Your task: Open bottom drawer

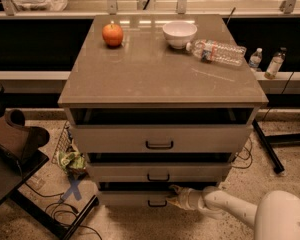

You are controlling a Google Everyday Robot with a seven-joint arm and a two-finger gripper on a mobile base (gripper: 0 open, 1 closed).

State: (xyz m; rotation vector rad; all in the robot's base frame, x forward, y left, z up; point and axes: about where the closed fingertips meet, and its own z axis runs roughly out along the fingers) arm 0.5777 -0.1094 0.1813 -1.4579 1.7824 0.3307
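The bottom drawer [130, 199] is the lowest and narrowest of three grey-beige fronts, with a small black bar handle [157, 203]. A dark gap shows above its panel. My gripper [174, 195] reaches in from the lower right on a white arm [225, 206]. It sits at the drawer's top edge, just right of the handle. The middle drawer [159, 172] and the top drawer [160, 139] also stand out a little from the cabinet.
On the cabinet top [160, 69] are an orange apple [112, 34], a white bowl [179, 33] and a lying plastic bottle [217, 51]. A dark chair [15, 144] stands at the left. Cables and a crumpled bag [70, 160] lie on the floor at the left.
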